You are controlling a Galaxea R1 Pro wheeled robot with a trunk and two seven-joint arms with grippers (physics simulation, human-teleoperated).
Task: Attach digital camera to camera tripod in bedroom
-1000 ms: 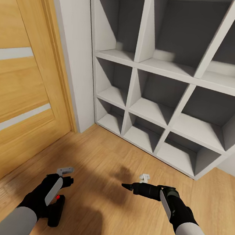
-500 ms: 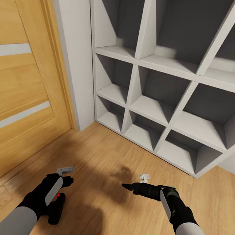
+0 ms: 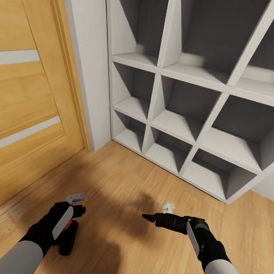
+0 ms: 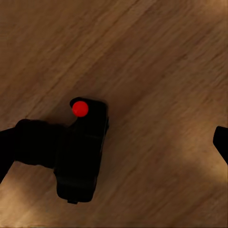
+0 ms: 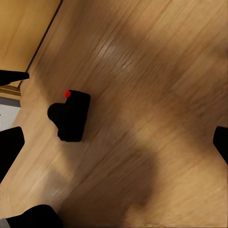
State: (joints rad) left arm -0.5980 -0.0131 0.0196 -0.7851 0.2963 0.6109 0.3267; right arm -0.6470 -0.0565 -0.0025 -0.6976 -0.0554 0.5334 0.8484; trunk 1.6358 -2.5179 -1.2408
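Cam [image 4: 81,156] on floor [image 3: 126,187], shelf unit [image 3: 194,97] ahead.

Matt black digital camera [image 4: 80,156]; grained wood floor [image 3: 126,183]; smooth white shelf [image 3: 211,99].

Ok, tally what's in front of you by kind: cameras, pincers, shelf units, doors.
Digital camera: 1
Pincers: 2 (left pincer, right pincer)
White cube shelf unit: 1
Wooden door: 1
Total: 5
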